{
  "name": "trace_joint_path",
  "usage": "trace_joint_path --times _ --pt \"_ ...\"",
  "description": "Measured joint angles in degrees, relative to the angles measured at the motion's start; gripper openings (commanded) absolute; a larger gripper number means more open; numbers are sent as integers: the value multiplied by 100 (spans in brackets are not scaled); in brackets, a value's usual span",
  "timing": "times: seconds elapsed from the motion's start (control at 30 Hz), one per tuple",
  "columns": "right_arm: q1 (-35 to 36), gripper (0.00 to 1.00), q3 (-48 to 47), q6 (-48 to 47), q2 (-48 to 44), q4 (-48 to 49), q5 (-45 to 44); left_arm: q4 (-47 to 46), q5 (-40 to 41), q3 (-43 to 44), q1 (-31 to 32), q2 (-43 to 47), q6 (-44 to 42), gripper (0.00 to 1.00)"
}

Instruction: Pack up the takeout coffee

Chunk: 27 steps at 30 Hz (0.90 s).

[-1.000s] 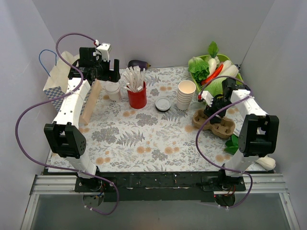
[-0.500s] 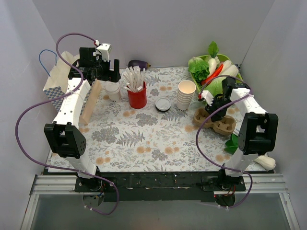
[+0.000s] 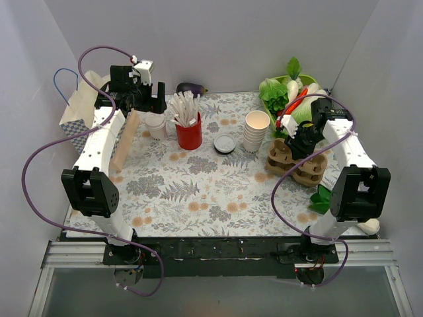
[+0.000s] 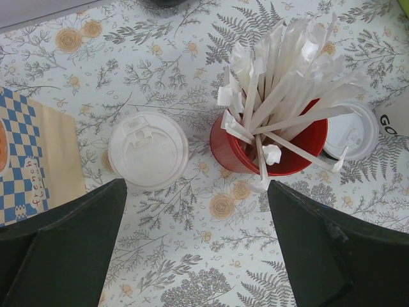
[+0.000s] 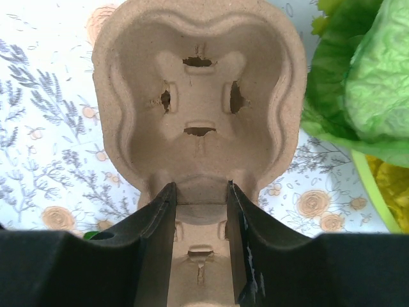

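The takeout coffee (image 3: 156, 125), a small cream cup with a white lid (image 4: 147, 149), stands left of the red cup of white sticks (image 3: 189, 135). My left gripper (image 3: 142, 102) hovers above both, open and empty (image 4: 195, 192), with the lid near its left finger and the red cup (image 4: 268, 150) near its right finger. My right gripper (image 3: 301, 142) is shut on the middle ridge of a brown pulp cup carrier (image 3: 297, 165), which fills the right wrist view (image 5: 198, 96) between the fingers (image 5: 201, 192).
A loose white lid (image 3: 225, 144) and a stack of lidless cream cups (image 3: 256, 131) sit mid-table. A checkered paper bag (image 3: 79, 109) is at the left. A bowl of vegetables (image 3: 291, 96) and an eggplant (image 3: 192, 87) are at the back.
My right arm has risen a little with the carrier in its grip, and the carrier has shifted and tilted with it. The left arm has not moved.
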State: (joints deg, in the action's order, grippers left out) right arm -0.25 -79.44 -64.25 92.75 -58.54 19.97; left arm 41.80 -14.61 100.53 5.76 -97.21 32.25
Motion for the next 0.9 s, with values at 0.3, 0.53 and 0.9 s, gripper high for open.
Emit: trace_joint_path --times 0.3,0.53,0.9 --pt "55 29 -98 177 -444 -533 168 -2 -2 -22 0 2 2 93" --pt "946 30 348 39 -1703 -831 313 28 0 -170 7 2 2 93" --pt "2734 46 2796 542 -2549 -420 275 81 48 -175 219 50 -42 94"
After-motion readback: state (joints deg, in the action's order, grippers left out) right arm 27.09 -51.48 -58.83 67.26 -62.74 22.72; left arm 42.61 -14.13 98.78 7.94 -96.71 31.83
